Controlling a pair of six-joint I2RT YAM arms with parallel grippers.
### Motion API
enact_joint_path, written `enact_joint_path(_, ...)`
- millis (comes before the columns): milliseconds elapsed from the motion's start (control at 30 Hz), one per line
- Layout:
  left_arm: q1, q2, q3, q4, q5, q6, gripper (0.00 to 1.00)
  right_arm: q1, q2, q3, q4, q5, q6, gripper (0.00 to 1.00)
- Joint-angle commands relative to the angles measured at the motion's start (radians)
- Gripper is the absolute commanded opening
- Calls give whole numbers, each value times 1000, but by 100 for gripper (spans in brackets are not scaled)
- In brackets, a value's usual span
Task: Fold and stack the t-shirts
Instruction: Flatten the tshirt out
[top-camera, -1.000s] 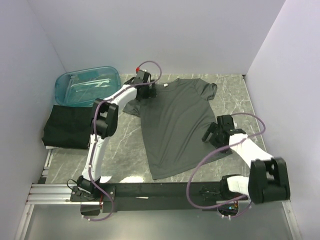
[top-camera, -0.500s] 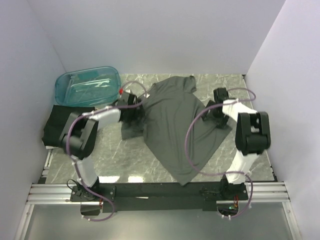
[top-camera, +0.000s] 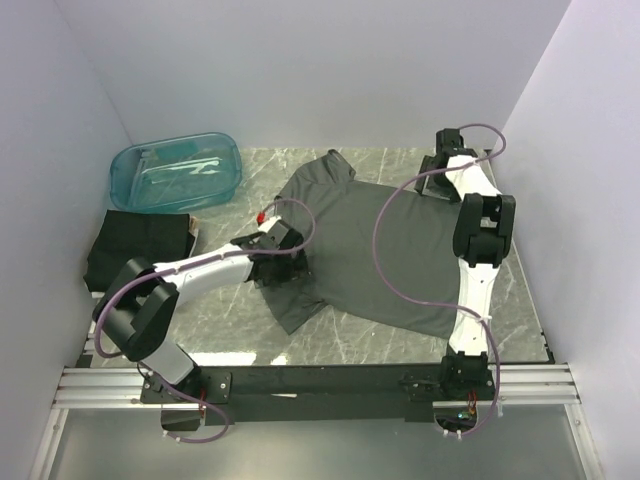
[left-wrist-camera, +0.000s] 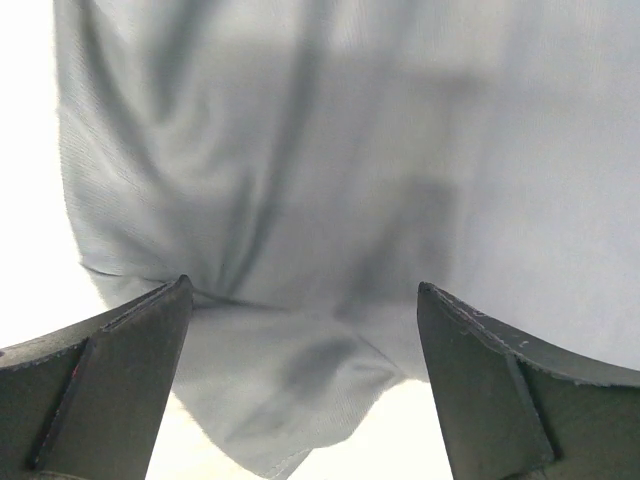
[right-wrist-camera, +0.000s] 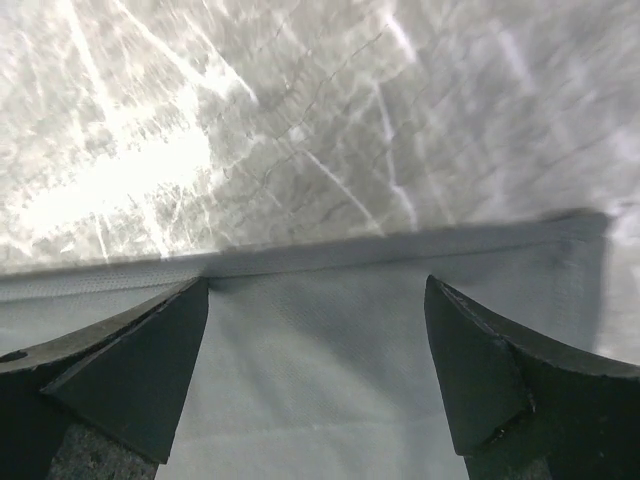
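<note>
Overhead: one grey shirt (top-camera: 385, 240) lies spread on the marble counter (top-camera: 230, 330), turned askew, with one sleeve toward the far wall, the other toward the near edge, and the hem on the right. Left pincer (top-camera: 283, 262) sits low at the shirt's left edge by the near sleeve. Right pincer (top-camera: 440, 155) is reached out to the far right corner of the cloth. A dark folded pile (top-camera: 140, 250) lies at the counter's left side, apart from the spread shirt, with a teal tub (top-camera: 175, 172) behind it. From up here the spread of either pincer is not readable; the wrist cameras settle it. Left wrist view: fingers (left-wrist-camera: 110, 380) stand wide apart, released, with rumpled cloth filling the gap between and below them. A loose fold of it ends near the bottom of the view, against bright counter. Cannot tell whether the tips touch the fabric. Right wrist view: fingers (right-wrist-camera: 130, 370) are likewise spread, gripping nothing. A straight stitched hem crosses from one finger to the other, with cloth on the near side and bare marble beyond. The hem's corner shows off to the right. Neither wrist view shows the pile or the tub.
</note>
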Motion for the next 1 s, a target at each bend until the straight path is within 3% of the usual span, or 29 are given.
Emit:
enact_joint_path(0, 11, -13, 115, -85, -131, 27, 99, -1, -55, 82, -36, 29, -84, 95)
enact_joint_path(100, 12, -29, 138, -31, -82, 76, 99, 2, -152, 97, -41, -10, -82, 95)
enact_joint_path(200, 24, -55, 139, -30, -108, 76, 100, 25, -349, 9, -18, -99, -62, 95)
enact_joint_path(300, 58, -85, 109, -14, -115, 76, 99, 92, -558, -218, 68, -174, -10, 95)
enact_joint_path(467, 153, -173, -48, 15, -33, 40, 99, 226, -824, -739, 296, -428, 128, 95)
enact_joint_path(633, 150, -407, -273, 104, 121, 18, 99, 420, -922, -996, 350, -380, 200, 95)
enact_joint_path(733, 147, -501, -359, 95, 100, -17, 99, 456, -971, -1116, 375, -365, 248, 95)
enact_joint_path(867, 158, -518, -355, 58, -9, -34, 99, 459, -1046, -1222, 363, -321, 263, 95)
enact_joint_path(967, 204, -452, -286, 75, -62, 15, 99, 454, -1091, -1240, 297, -193, 246, 95)
